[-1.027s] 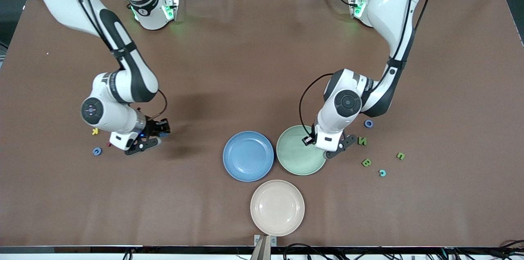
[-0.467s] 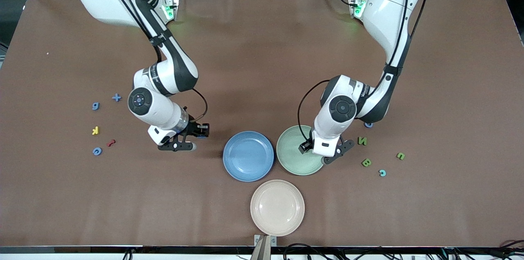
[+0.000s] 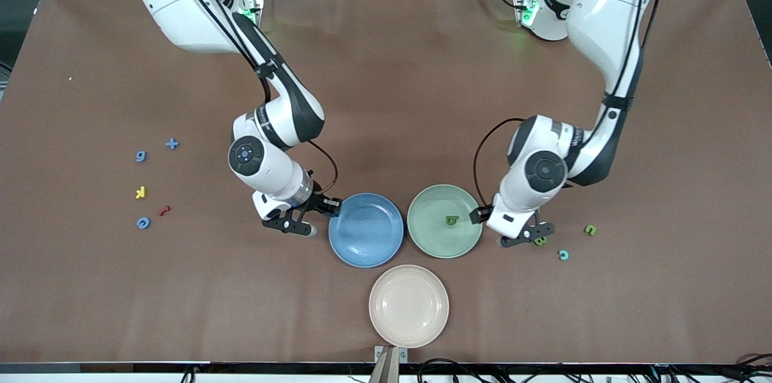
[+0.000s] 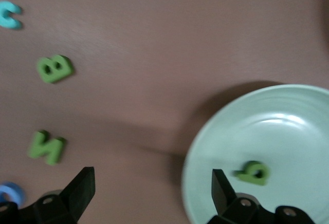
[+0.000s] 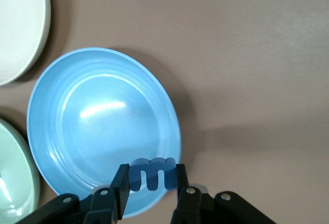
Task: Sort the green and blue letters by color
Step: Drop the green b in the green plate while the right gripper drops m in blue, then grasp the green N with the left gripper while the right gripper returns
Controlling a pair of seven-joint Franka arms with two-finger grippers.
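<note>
My right gripper (image 5: 151, 179) over round blue plate (image 5: 77, 126) rim, jaws clamping blue foam letter m (image 5: 151, 173). My left gripper (image 4: 149, 193) jaws wide, over brown surface (image 3: 386, 99) beside round green plate (image 4: 288, 131); green foam letter (image 4: 253, 172) lies in it.

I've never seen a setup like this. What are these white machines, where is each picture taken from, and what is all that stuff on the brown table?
They are two robot arms, each ending in a two-fingered gripper. The big picture looks down from across the table; the two smaller ones come from cameras on the arms' wrists.

On the table sit a blue plate, a green plate and a beige plate, with small toy letters scattered toward both ends.

The right gripper holds a blue letter between its fingers at the blue plate's rim. The left gripper is open and empty over the table beside the green plate, in which a green letter lies. Its camera also shows a green B and a green N on the table.
</note>
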